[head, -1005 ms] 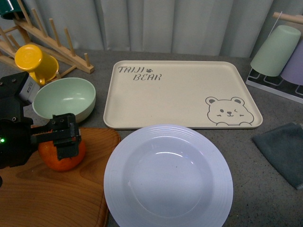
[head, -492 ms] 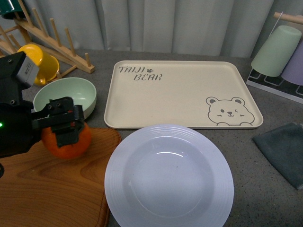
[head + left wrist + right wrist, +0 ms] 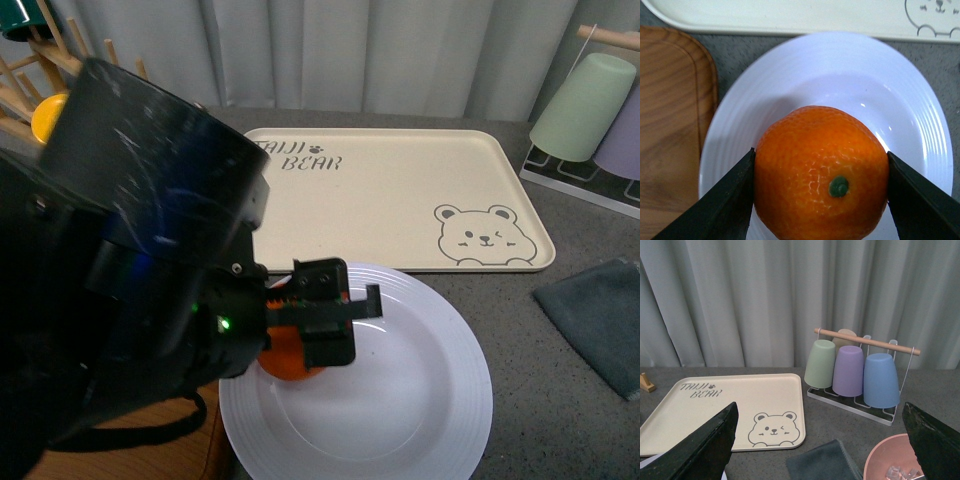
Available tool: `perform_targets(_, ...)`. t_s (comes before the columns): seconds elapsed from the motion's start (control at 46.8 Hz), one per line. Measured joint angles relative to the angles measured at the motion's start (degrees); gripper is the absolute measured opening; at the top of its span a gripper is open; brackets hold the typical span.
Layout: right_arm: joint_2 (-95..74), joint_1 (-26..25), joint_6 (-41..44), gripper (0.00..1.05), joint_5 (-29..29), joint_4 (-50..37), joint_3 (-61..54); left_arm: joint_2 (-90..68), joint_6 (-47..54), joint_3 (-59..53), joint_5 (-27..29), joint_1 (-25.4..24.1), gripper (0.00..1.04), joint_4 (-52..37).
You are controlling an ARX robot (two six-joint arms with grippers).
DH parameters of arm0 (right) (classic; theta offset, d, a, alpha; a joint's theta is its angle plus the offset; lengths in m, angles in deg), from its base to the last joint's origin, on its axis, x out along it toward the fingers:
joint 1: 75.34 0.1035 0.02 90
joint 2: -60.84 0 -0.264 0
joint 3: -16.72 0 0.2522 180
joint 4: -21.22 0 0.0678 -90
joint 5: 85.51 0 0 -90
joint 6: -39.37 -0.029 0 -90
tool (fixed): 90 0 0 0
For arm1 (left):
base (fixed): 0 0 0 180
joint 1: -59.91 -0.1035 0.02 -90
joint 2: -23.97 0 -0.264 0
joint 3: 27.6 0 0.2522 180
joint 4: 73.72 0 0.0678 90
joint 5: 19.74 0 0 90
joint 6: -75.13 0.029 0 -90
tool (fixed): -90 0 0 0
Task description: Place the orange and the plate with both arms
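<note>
Orange (image 3: 820,170) clamped in left jaws over plate (image 3: 920,125); right jaws spread wide apart.

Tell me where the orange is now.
In the front view the orange sits in the left claw above the left half of the plate, in front of the tray.

In the front view the blurred black left arm (image 3: 140,230) hides the left rim of the glossy white ridged plate (image 3: 466,352), most of the round orange fruit (image 3: 280,360) over it, and a corner of the beige bear tray (image 3: 400,205) behind it.
</note>
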Motion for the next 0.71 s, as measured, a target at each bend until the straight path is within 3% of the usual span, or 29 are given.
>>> perform_targets(0.171, 0.0, 0.0, 0.0, 0.96, 0.0, 0.0, 0.0, -3.4, -1.9, 0.7, 0.0, 2.7, 0.66, -0.1)
perform_targets(0.535, 0.0, 0.0, 0.0, 0.96, 0.0, 0.0, 0.0, -5.3, -3.9, 1.4, 0.0, 3.3, 0.67, -1.1)
perform_targets(0.556, 0.0, 0.0, 0.0, 0.96, 0.0, 0.0, 0.0, -5.3, -4.2, 1.4, -0.3, 3.1, 0.74, -1.1)
perform_targets(0.706, 0.0, 0.0, 0.0, 0.96, 0.0, 0.0, 0.0, -5.0, -4.2, 1.4, -0.5, 2.7, 0.93, -1.2)
